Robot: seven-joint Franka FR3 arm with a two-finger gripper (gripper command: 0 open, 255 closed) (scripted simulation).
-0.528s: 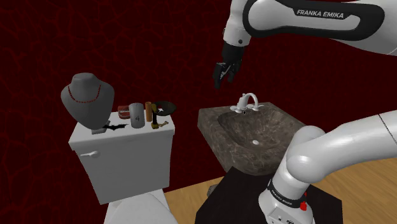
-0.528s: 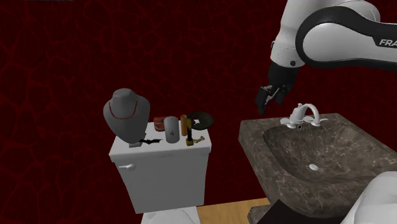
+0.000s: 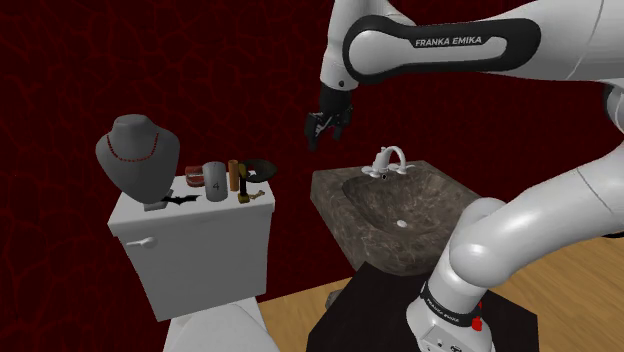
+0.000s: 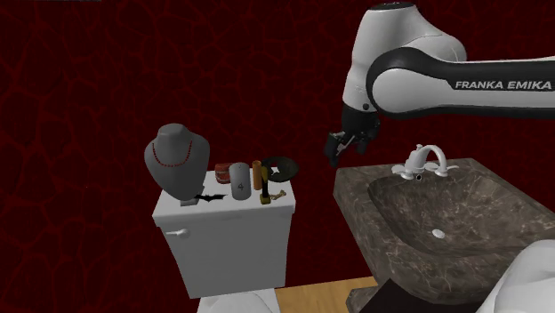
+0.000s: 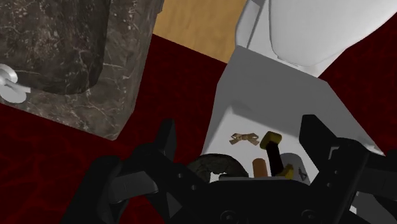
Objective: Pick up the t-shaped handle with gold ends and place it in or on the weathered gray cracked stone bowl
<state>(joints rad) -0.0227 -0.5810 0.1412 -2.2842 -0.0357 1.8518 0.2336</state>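
Note:
The T-shaped handle [image 3: 243, 191] [image 4: 264, 190] is black with gold ends and stands at the front of the white toilet tank lid [image 3: 200, 208]. Just behind it sits a dark, rough bowl [image 3: 259, 169] [image 4: 281, 166]. My gripper [image 3: 318, 131] [image 4: 337, 148] hangs in the air between the tank and the sink, higher than both and apart from every object. In the wrist view the gripper [image 5: 240, 133] is open with nothing between its fingers. The handle [image 5: 273, 150] and the bowl [image 5: 216, 164] lie beyond it, close to its palm.
A grey bust with a red necklace [image 3: 135, 152], a red tin [image 3: 194, 175], a grey cylinder [image 3: 214, 181], a brown bottle [image 3: 232, 174] and a small bow-shaped piece [image 5: 243, 138] crowd the lid. A dark stone sink [image 3: 330, 190] with a white faucet [image 3: 390, 160] stands to the shoulder view's right.
The arm has swung toward the shoulder view's left, carrying the gripper from above the faucet to the gap between sink and tank. The fingers stay apart.

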